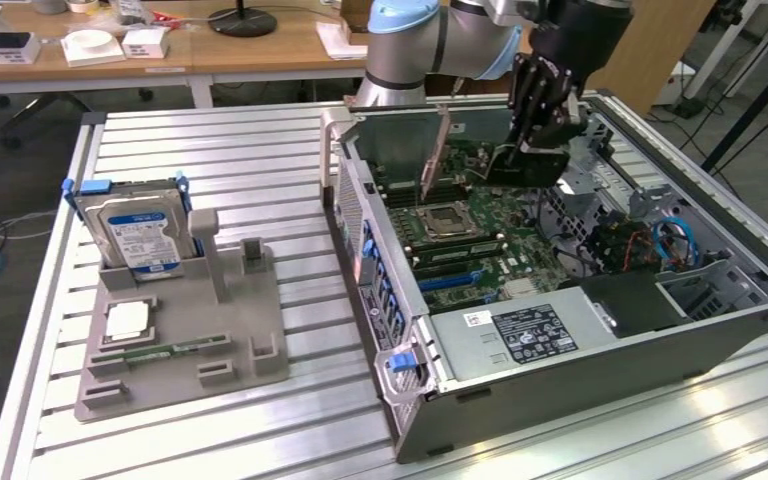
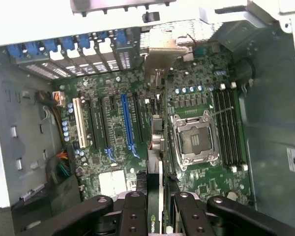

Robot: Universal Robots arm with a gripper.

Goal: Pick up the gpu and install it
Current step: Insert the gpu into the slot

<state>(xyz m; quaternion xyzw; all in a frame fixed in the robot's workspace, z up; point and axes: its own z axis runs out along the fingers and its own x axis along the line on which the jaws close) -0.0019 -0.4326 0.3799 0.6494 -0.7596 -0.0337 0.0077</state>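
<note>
Arm (image 1: 440,40) bent downward, hand (image 1: 542,148) gripping gpu (image 1: 528,167)

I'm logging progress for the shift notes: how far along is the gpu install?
Pickup looks done: the gripper has its jaws closed on the gpu, held inside the open computer case. In hand: the card hangs above the motherboard. Left: it is not yet seated in any slot.
</note>
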